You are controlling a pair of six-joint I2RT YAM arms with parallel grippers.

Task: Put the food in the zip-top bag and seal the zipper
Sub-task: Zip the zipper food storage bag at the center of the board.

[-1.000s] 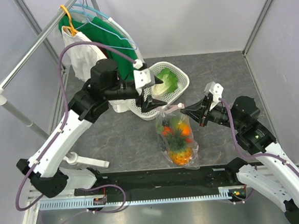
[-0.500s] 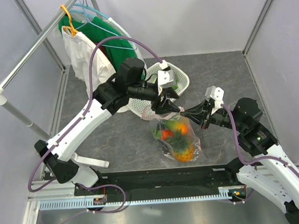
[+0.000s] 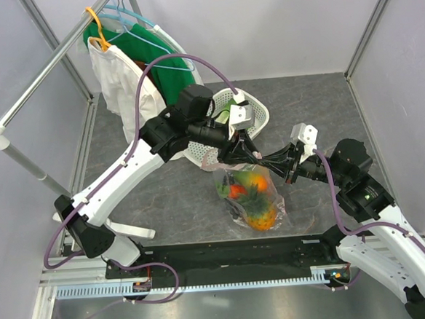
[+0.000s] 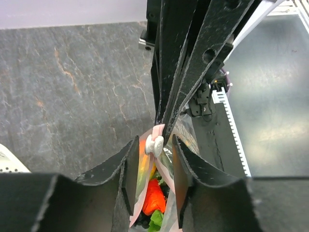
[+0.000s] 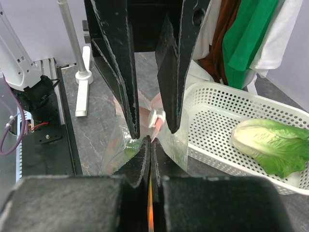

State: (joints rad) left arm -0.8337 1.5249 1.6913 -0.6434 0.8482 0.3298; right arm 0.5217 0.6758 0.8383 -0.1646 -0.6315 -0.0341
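Note:
The zip-top bag (image 3: pixel 253 204) hangs between both grippers with its base on the table. It holds the food: an orange fruit (image 3: pixel 256 180), a red piece (image 3: pixel 236 191) and green leaves. My right gripper (image 3: pixel 266 158) is shut on the bag's pink zipper strip (image 4: pixel 159 130); it also shows in the right wrist view (image 5: pixel 150 141). My left gripper (image 3: pixel 246 155) is open, its fingers (image 5: pixel 120 72) standing either side of the white slider (image 4: pixel 154 145) without pressing it. Through the open mouth I see the red piece (image 4: pixel 153 198).
A white lattice basket (image 3: pixel 262 114) stands just behind the bag, with a lettuce (image 5: pixel 270 142) in it. A clothes rail (image 3: pixel 46 69) with green (image 3: pixel 164 68) and white (image 3: pixel 120 86) garments fills the back left. A white post (image 3: pixel 122 229) lies near the left arm's base.
My left arm has swung from over the basket to the bag's top, and its fingers now straddle the slider. The bag is in about the same place. My right gripper has kept its hold.

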